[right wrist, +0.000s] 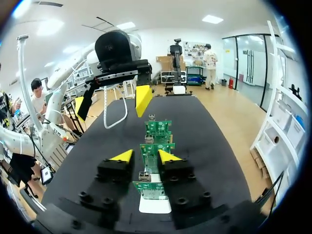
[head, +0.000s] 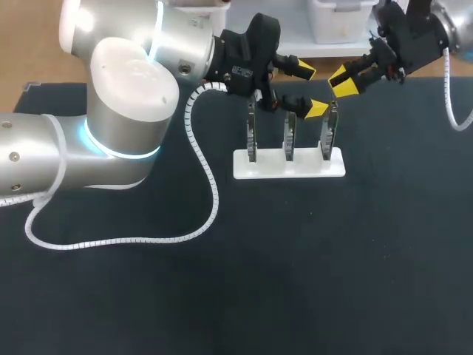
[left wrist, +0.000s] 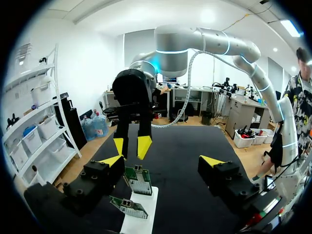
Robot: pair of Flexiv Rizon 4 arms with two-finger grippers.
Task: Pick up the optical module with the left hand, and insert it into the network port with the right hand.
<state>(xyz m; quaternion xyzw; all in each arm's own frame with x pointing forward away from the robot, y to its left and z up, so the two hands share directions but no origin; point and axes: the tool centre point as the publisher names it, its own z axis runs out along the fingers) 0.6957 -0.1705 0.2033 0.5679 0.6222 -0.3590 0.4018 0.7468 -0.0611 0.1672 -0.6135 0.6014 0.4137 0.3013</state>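
**Dark tabletop, two hands over a row of boards**

The dark tabletop [head: 355, 259] carries a white stand [head: 290, 166]. Three green boards [head: 290, 137] stand upright on it in a row, each topped by a small metal port [left wrist: 137, 170]. We cannot tell the optical module apart from these.

Our left hand [head: 310, 90] hangs over the row with its fingers spread wide. Its lower tip is just beside the top of the board at the stand's right end. In its wrist view two boards sit just beside one finger, inside the gap.

Our right hand [head: 344, 81] hovers near it, above and beyond that same end, fingers narrowly apart. From its wrist the row runs straight ahead through the gap between its tips. We cannot tell whether either tip touches a board.
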